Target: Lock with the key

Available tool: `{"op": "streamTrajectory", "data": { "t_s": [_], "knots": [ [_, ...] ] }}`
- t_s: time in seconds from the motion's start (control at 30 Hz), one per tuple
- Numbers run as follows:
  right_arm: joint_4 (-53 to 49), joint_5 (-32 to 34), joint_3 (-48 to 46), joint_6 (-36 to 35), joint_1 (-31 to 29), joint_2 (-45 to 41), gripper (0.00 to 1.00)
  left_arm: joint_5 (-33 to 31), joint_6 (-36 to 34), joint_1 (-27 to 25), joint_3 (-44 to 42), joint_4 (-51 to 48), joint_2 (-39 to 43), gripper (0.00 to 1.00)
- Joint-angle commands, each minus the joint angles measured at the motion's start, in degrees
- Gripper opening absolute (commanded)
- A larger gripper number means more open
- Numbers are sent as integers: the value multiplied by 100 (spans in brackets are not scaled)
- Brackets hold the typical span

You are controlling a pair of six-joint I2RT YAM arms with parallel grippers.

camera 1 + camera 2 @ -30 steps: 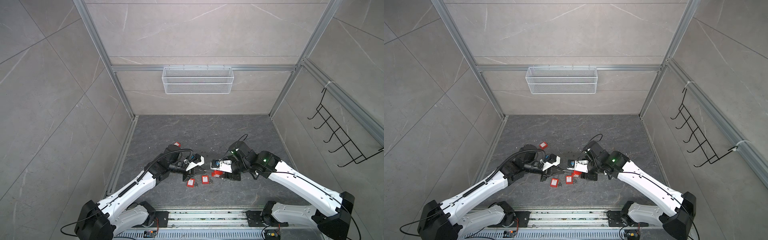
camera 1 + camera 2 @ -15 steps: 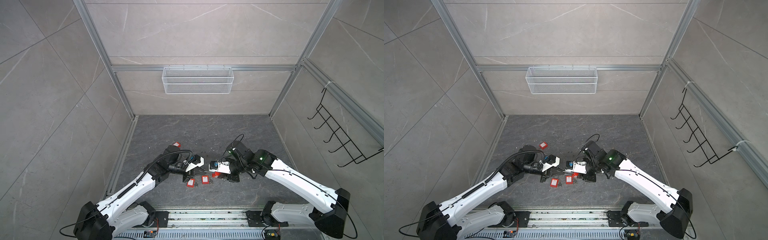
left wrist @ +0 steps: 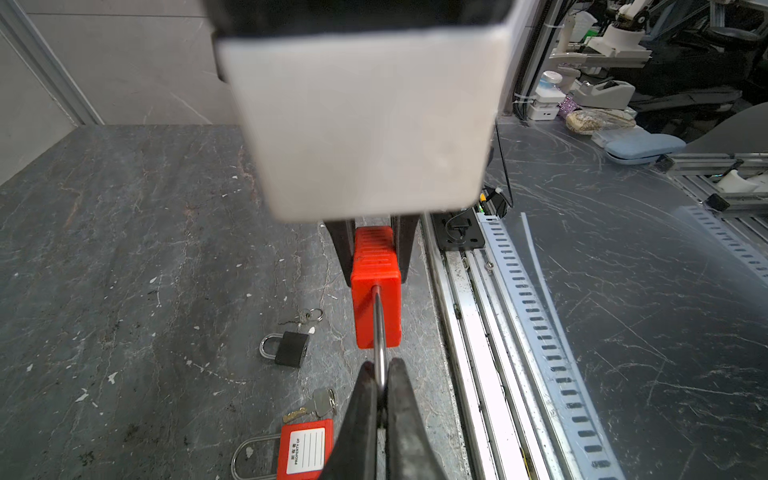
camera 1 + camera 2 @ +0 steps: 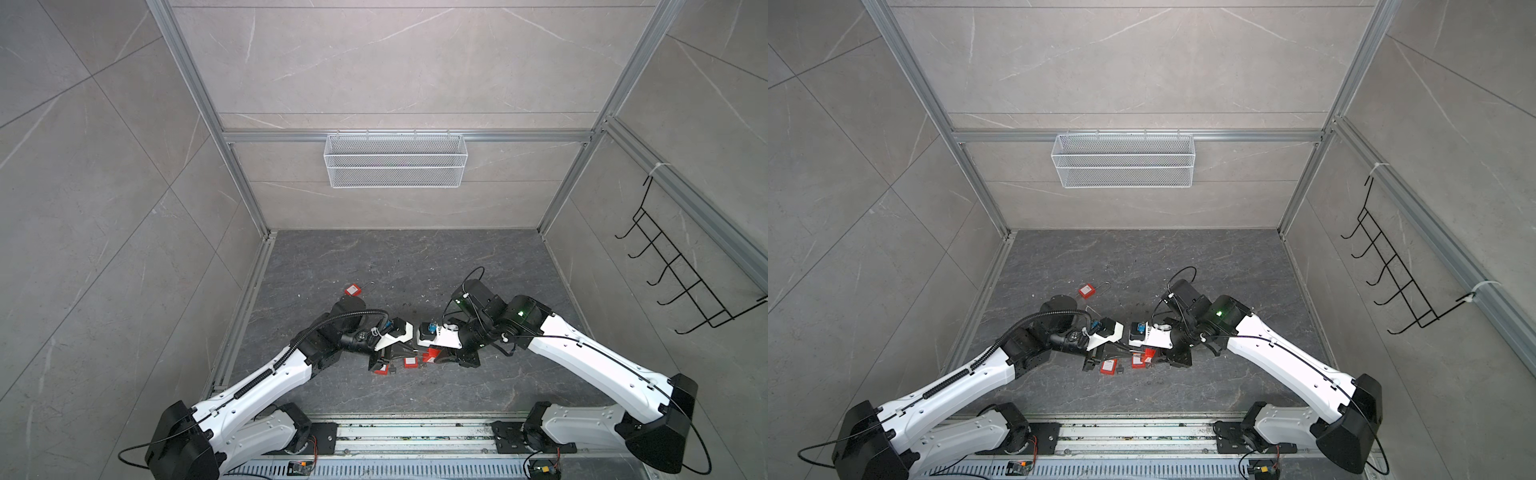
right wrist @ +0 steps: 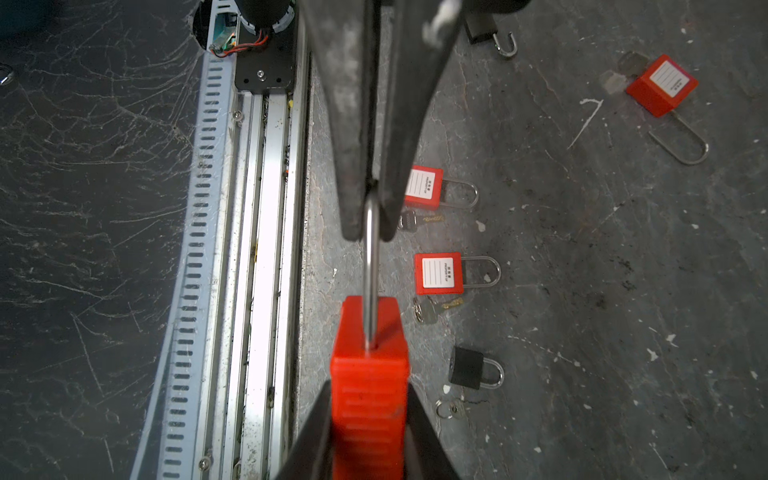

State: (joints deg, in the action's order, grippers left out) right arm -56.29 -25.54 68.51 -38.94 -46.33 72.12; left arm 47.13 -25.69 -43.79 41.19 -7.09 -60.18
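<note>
Holding red padlock (image 5: 370, 374) from both ends, low over floor (image 5: 582, 291).
My L arm (image 4: 257, 382) & R arm (image 4: 590, 357) reach inward, wrists facing. My left gripper (image 3: 380, 370) pinches the steel shackle (image 3: 378, 328); right gripper (image 5: 370, 399) clamps the ribbed body. Padlock sits off the floor, spanning the two; a key (image 5: 426, 309) lies on floor nearby.

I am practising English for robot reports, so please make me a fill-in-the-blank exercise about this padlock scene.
The left hand is shut on the metal ____ of the held padlock.
The right hand grips that padlock's ____ plastic body.
The small padlock beside a keyring on the floor is ____.
Missing words: shackle; red; black.
</note>
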Motion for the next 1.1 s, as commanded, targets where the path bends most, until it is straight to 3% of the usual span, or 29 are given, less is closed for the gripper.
{"op": "streamTrajectory", "data": {
  "t_s": [0.0,0.2,0.3,0.4,0.53,0.67,1.07],
  "knots": [
    [672,-564,229,158,-48,44,7,-77,-18,-211,-112,702,32,0],
    [1699,-610,-68,448,-48,-188,6,-37,426,-310,-348,1303,-110,0],
    [1614,-532,-21,454,-44,-125,8,-68,519,-314,-374,1442,-119,0],
    [1190,-203,108,464,-41,-84,20,-188,566,-301,-427,1594,39,0],
    [518,-162,72,296,0,-260,43,-227,564,-233,-413,1548,212,0],
    [32,-214,27,302,113,-514,52,-238,550,-232,-384,1523,297,0],
    [-1387,-398,409,102,589,-618,54,-257,510,-227,-395,1404,412,0]
  ]
}}
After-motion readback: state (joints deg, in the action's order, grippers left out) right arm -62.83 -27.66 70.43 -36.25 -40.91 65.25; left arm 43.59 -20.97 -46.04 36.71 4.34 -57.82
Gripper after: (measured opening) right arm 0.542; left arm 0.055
